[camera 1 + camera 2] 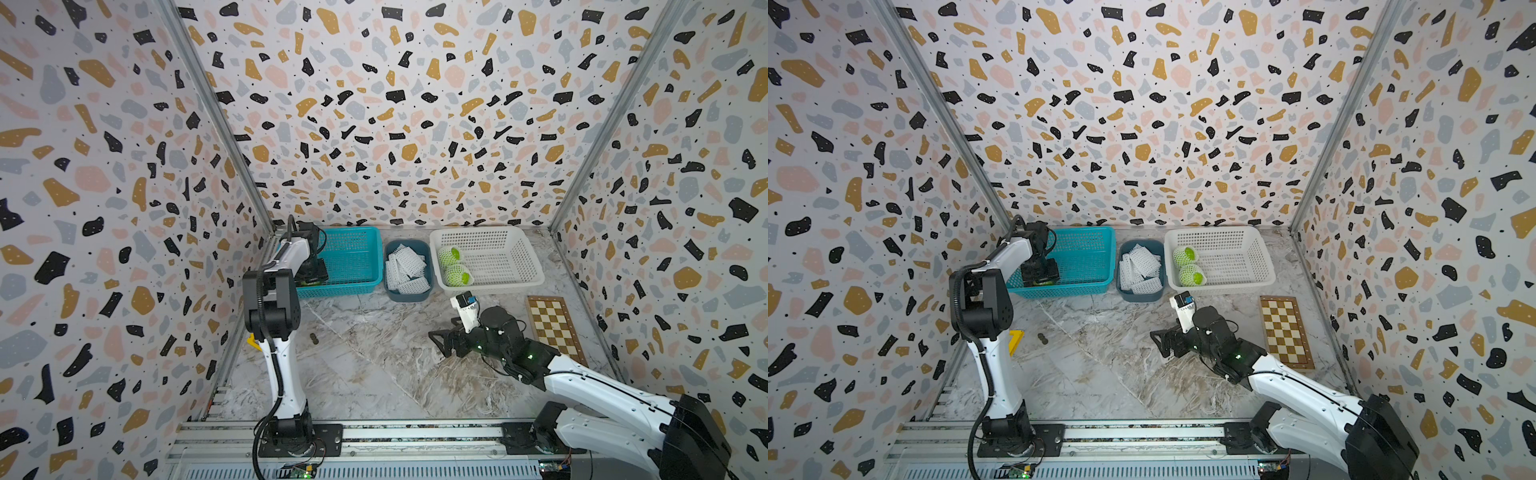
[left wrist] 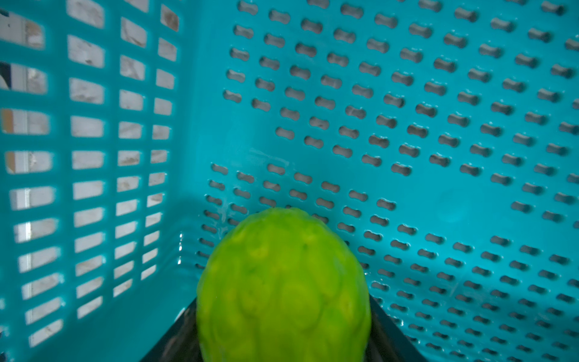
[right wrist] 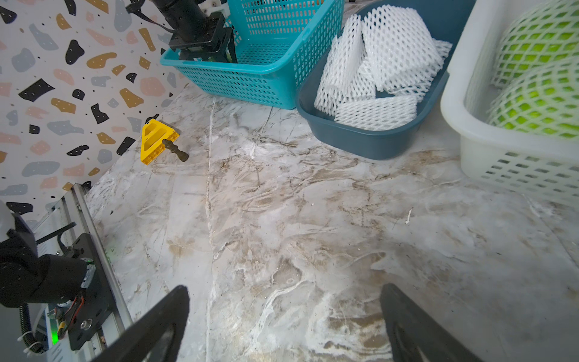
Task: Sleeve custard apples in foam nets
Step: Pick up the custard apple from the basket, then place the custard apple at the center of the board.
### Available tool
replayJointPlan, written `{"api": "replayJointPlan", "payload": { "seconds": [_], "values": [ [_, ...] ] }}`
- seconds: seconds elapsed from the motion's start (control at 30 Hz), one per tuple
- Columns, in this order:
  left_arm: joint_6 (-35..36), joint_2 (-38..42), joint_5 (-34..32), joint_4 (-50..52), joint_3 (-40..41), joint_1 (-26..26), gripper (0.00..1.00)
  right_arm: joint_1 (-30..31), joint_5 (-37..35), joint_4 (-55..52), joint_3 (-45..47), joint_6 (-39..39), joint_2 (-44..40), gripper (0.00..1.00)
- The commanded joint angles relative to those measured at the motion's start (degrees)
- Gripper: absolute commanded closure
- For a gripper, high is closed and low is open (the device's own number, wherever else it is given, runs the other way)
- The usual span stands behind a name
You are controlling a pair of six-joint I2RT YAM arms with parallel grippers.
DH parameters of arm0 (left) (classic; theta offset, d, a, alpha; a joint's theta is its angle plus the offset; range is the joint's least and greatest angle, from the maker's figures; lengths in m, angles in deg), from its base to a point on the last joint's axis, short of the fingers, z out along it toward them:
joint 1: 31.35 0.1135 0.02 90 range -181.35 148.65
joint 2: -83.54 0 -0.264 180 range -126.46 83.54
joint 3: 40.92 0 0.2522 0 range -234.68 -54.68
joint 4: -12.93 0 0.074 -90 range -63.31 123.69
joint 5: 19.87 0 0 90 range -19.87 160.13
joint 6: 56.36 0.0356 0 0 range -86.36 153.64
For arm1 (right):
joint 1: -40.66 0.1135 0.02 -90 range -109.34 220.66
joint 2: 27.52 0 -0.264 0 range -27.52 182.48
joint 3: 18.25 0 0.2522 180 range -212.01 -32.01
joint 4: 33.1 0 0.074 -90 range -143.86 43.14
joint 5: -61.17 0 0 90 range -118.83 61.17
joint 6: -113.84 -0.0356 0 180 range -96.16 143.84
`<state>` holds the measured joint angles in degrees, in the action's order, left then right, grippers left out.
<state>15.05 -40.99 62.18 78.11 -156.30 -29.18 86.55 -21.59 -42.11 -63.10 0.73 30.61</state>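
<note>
My left gripper [image 1: 311, 276] reaches down into the near left corner of the teal basket [image 1: 357, 286]. In the left wrist view a bare bright green custard apple [image 2: 283, 282] fills the space between its black fingers [image 2: 185, 332], which press against both sides of the fruit. Two custard apples [image 1: 450, 256] [image 1: 457, 275] wrapped in white mesh lie at the left end of the white basket [image 1: 498, 284]. Several loose foam nets [image 1: 406, 268] are piled in the dark blue tub [image 1: 409, 296]. My right gripper [image 1: 438, 343] hovers open over the marble table with nothing in it.
A wooden chessboard [image 1: 555, 328] lies flat at the right, beside my right arm. A yellow plastic block [image 3: 156, 139] and a dark chess piece [image 3: 175, 150] sit near the left wall. The three containers stand in a row along the back wall.
</note>
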Motion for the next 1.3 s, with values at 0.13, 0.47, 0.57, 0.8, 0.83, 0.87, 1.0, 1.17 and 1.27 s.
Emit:
{"api": "replayJointPlan", "payload": {
  "seconds": [0.13,0.47,0.57,0.8,0.83,0.87,1.0,1.17,1.27],
  "values": [
    [0.5,7.0,7.0,1.3,-1.2,0.0,0.47,0.3,-0.7,-0.1,-1.7,0.3,-0.8,0.04],
    [-3.1,20.3,20.2,-2.2,1.9,-0.5,0.48,0.3,-0.9,-1.0,-2.6,0.5,-1.3,0.04],
    [-5.4,24.4,25.9,-4.8,5.0,-0.9,0.48,0.2,-1.5,-1.4,-3.2,1.0,-1.8,0.04],
    [-10.7,34.8,38.6,-12.8,15.4,-2.7,0.48,-1.2,-1.8,-2.4,-4.4,2.2,-2.9,0.04],
    [-11.3,36.1,40.0,-13.7,17.1,-2.9,0.48,-1.5,-1.4,-2.3,-4.3,2.4,-3.2,0.04],
    [-12.0,37.7,41.9,-15.0,18.9,-3.1,0.48,-2.1,-0.9,-2.2,-4.3,2.6,-3.5,0.04],
    [-15.7,43.4,50.9,-21.1,26.5,-4.3,0.49,-5.2,2.9,-1.6,-4.2,3.1,-4.6,0.04],
    [-16.9,48.4,60.7,-24.7,32.8,-7.3,0.5,-6.6,5.7,-0.6,-3.2,3.7,-6.6,0.04],
    [-17.1,51.4,62.9,-25.2,36.0,-9.6,0.5,-6.8,7.1,-0.1,-2.7,4.1,-8.0,0.04]
  ]
}}
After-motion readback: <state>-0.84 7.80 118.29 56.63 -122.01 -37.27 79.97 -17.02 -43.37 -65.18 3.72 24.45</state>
